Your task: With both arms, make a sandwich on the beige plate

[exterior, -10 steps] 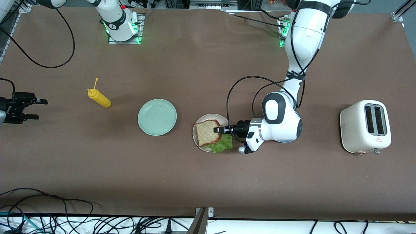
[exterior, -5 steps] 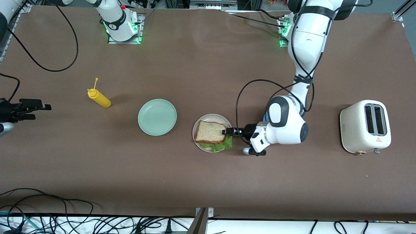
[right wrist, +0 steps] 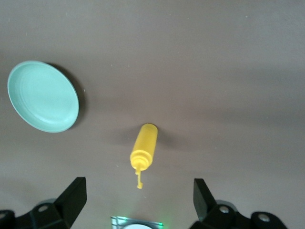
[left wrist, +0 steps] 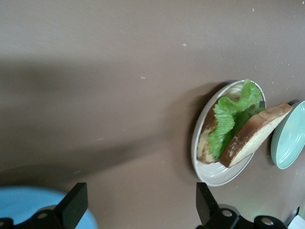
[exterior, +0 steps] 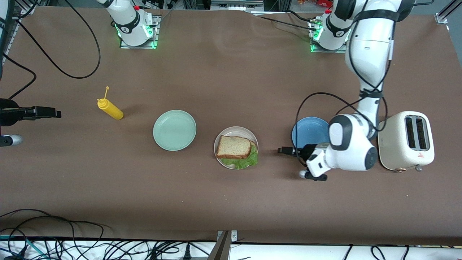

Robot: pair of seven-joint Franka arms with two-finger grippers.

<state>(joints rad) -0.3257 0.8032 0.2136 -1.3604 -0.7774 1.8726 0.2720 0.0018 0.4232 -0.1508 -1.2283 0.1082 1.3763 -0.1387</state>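
Two slices of bread with lettuce between them make up the sandwich (exterior: 234, 151), which lies on the beige plate (exterior: 219, 140) near the middle of the table, beside the mint green plate (exterior: 174, 130). By the look of it the stack is built, so the step in hand is clearing the arms away without disturbing it. The left gripper (exterior: 284, 150) hovers with fingers spread and empty over bare table between the beige plate and the blue plate (exterior: 310, 131); it does best to rise and draw off level, clear of the blue plate's rim and the toaster (exterior: 406, 141). The right gripper (exterior: 50, 113), open and empty, waits at the right arm's end of the table, near the yellow bottle (exterior: 110, 108).
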